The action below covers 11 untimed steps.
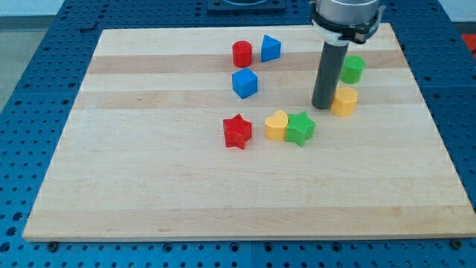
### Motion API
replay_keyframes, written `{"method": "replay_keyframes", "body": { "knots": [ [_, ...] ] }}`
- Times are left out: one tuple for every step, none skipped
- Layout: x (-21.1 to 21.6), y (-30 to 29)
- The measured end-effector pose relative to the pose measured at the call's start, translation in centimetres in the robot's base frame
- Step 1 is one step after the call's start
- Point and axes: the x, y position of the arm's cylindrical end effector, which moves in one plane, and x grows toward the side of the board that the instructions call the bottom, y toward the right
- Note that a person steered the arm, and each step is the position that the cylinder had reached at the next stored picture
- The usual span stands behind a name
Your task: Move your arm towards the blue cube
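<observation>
We see a wooden table (149,186) with small colored blocks on it. Our arm has no fingers at all, so nothing opens or closes; it ends in a dark rod. My tip (323,106) touches down on the view's right side of the table.

The blue cube (244,83) sits near the middle of the table, a bit toward the view's top. It is well apart from my tip, off to the view's left of it. Nothing lies between the two.

Just beside my tip, on the view's right, sits a yellow block (344,100). It is so close that it may be touching the rod, but we cannot tell. A green block (352,69) sits above the yellow one, also right next to the rod.

Above the blue cube we see a red block (242,53) and a blue block (271,48) with a pointed top, side by side.

Below the blue cube sits a red star (237,132). To the view's right of the star, a yellow heart (277,126) and a green star (300,128) touch each other.
</observation>
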Motion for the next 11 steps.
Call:
{"method": "replay_keyframes", "body": {
  "knots": [
    [0.2, 1.0],
    [0.2, 2.4],
    [0.2, 3.4],
    [0.2, 1.9],
    [0.2, -4.0],
    [0.2, -10.3],
    [0.1, -17.9],
    [-1.6, -22.8],
    [-3.4, -23.5],
    [-4.3, -23.3],
    [-4.5, -21.2]
  ]
}}
